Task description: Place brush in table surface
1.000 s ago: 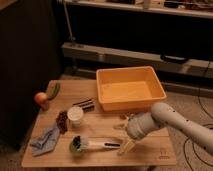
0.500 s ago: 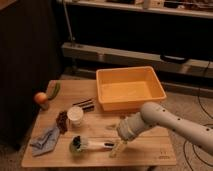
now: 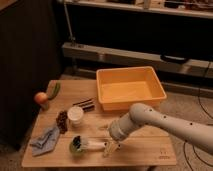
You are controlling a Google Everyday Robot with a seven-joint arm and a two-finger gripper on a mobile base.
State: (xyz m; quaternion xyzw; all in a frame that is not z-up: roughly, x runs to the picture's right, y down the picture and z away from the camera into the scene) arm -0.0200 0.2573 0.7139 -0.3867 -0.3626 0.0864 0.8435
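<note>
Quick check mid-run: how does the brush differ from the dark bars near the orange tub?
The brush has a round head and pale handle; the dark bars are flat and dark all over. The brush lies near the table's front edge, the bars further back beside the orange tub. The gripper is at the brush's handle end, away from the bars. Both lie flat on the table.

Gripper [image 3: 111, 148] low, front-centre, pointing down

We look through one camera, raised in front of the table surface [image 3: 145, 151]. It faces down and across, fairly near, toward a rack [image 3: 125, 54]. The gripper [image 3: 111, 148] sits low, centre frame.
</note>
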